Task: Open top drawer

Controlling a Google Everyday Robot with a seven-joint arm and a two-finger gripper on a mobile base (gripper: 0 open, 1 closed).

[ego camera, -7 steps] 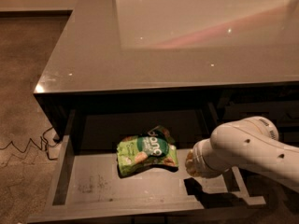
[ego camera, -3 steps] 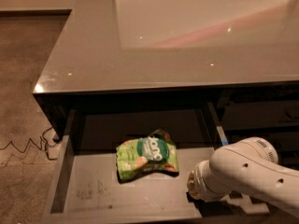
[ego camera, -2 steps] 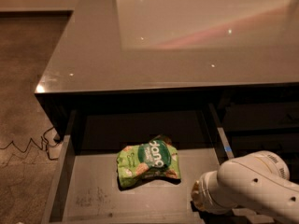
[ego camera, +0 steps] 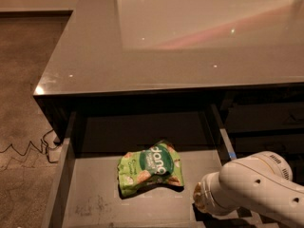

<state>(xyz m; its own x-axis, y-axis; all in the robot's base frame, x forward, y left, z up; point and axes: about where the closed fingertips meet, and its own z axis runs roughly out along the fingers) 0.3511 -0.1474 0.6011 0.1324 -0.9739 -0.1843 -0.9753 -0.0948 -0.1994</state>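
The top drawer (ego camera: 95, 189) stood open below the front edge of the glossy grey tabletop (ego camera: 95, 56), on the left side of the unit. Its left wall (ego camera: 64, 170) ran down towards the bottom of the view, and its right wall (ego camera: 219, 137) ran straight into my arm. There was open room inside: bare floor to the left of the snack bag (ego camera: 149, 167) and in front of it, and a clear strip between the bag and my wrist.

My gripper (ego camera: 200, 199) sat low on the right, at the drawer's front right corner, near the bag but apart from it. Its pale ringed base and amber-brown fingers showed at the end of my white arm (ego camera: 259, 189) — whether it was wide or narrow, or holding anything, I could not tell.

The drawer's front and its pull were cut off by the bottom edge. The back of the drawer lay in deep shadow under the tabletop. To the right, dark fronts (ego camera: 266, 120) were hard to make out.

The drawer looked dark grey and wide, its grey floor scuffed near the front left (ego camera: 90, 205). The green crumpled bag lay about mid-floor. Left of the unit, a thin cable (ego camera: 23, 151) zigzagged over the carpet (ego camera: 23, 70).
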